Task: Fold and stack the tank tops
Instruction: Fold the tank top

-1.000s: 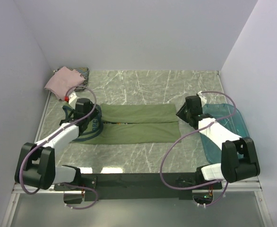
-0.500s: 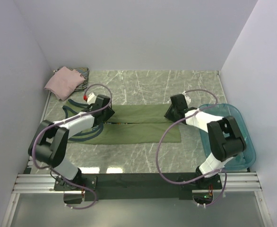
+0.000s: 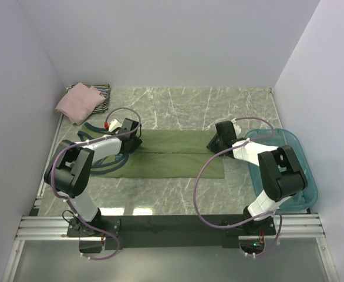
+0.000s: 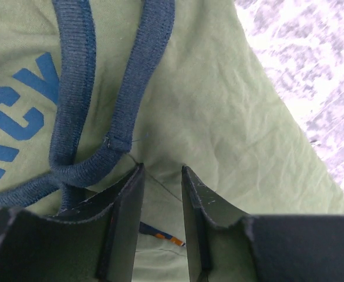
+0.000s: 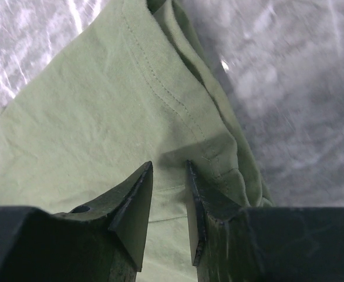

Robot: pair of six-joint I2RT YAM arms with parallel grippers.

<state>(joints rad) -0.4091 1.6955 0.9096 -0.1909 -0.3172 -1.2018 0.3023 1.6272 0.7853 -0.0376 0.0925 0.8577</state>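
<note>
The olive-green cotton tank top (image 3: 172,154) lies mid-table. The pale pink folded tank top (image 3: 77,103) sits far-left, atop the black-and-white striped one (image 3: 101,90). The translucent teal plastic tub (image 3: 304,170) is right.

Light was even and bright overhead. The marbled green-grey tabletop (image 3: 184,106) glared white in the left wrist view, slightly blurred.

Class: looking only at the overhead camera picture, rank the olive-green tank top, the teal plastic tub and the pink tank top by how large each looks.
1. Olive-green tank top, spread flat, looks largest.
2. Teal plastic tub, partly hidden by the right arm, so its second place is less sure.
3. Pink tank top, folded in the far corner, clearly smallest.
</note>
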